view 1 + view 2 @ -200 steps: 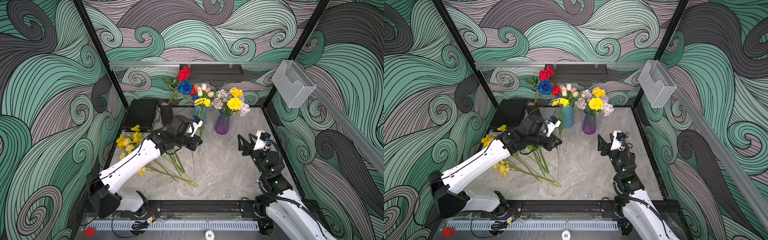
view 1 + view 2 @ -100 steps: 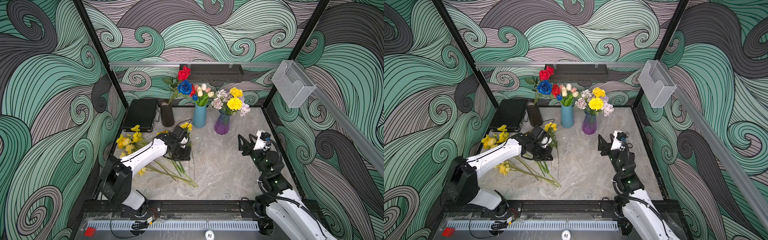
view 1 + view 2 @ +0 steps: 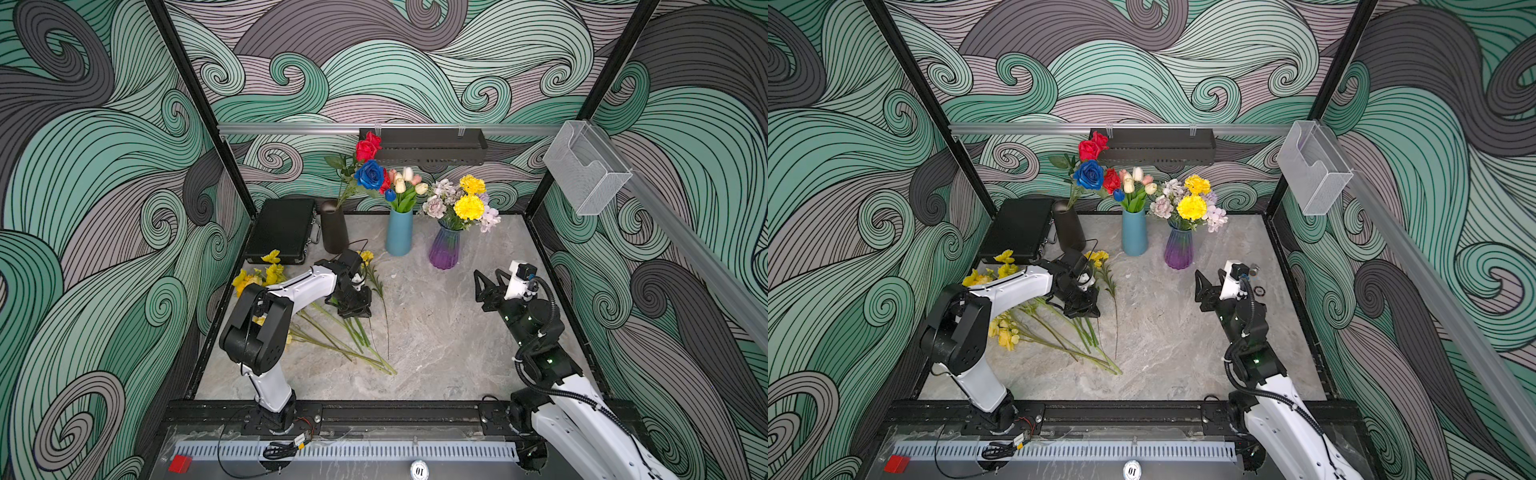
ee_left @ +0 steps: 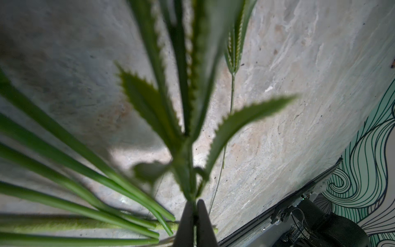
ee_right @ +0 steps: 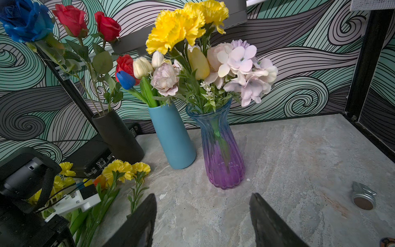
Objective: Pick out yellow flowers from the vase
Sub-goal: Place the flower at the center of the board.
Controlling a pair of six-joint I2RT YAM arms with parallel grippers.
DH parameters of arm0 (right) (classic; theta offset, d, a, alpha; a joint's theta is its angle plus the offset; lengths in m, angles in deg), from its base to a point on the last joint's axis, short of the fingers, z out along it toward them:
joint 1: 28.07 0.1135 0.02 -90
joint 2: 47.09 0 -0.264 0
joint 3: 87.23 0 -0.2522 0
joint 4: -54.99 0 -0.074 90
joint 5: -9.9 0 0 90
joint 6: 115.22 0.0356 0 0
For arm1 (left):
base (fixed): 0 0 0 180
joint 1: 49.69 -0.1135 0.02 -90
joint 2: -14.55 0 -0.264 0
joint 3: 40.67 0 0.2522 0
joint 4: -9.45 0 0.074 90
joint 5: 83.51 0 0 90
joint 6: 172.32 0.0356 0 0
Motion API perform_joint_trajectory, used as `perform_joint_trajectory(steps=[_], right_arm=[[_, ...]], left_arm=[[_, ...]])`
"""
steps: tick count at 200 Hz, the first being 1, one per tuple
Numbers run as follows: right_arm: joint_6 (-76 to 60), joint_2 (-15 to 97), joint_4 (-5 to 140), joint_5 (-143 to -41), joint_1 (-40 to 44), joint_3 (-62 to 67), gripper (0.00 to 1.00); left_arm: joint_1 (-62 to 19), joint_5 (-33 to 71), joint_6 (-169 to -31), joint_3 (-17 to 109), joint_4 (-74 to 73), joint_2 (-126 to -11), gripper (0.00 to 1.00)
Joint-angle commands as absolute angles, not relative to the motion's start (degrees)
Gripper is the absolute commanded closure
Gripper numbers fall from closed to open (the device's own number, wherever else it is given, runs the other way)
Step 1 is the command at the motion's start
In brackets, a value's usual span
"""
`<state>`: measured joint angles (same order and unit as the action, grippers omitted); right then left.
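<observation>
clamping a leafy green-stemmed yellow artificial flower (image 3: pixel 366 256), your left fingers (image 4: pixel 186 222) sit well left of the ribbed purple glass vase (image 3: pixel 445 249); your right fingers (image 5: pixel 136 222) stand apart near it, yellow pompom blooms (image 3: pixel 468 206) inside.

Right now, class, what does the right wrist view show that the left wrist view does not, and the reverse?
Right wrist only: the purple vase with yellow carnations, the blue vase, the black vase with roses, a metal cap, and the open right hand.
Left wrist only: how the left hand pinches a leafy stem, and the cut ends of the lying stems.
Both: the marble table, the swirl wall, and green stems lying flat.
</observation>
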<state>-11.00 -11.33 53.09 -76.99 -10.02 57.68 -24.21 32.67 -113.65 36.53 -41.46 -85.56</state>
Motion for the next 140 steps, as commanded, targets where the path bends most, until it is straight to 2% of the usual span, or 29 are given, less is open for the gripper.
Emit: perform_joint_trajectory(steps=[1, 55, 107, 140], right_arm=[[-10.3, -11.0, 52.9, -75.8, -10.2, 55.4, 0.32], [-10.0, -9.4, 53.4, -76.2, -10.2, 54.2, 0.32], [-10.0, -7.2, 54.2, -77.3, -10.2, 52.1, 0.32], [-12.3, -4.6, 53.0, -78.6, -10.2, 50.4, 0.33]], left_arm=[[-24.9, 33.9, -112.7, 38.5, -38.8, -87.2, 0.97], [-24.9, 33.5, -110.9, 37.8, -38.2, -86.0, 0.75], [-25.0, 30.7, -109.9, 36.3, -37.4, -81.8, 0.64], [-25.0, 26.8, -108.2, 33.2, -33.0, -71.9, 0.56]])
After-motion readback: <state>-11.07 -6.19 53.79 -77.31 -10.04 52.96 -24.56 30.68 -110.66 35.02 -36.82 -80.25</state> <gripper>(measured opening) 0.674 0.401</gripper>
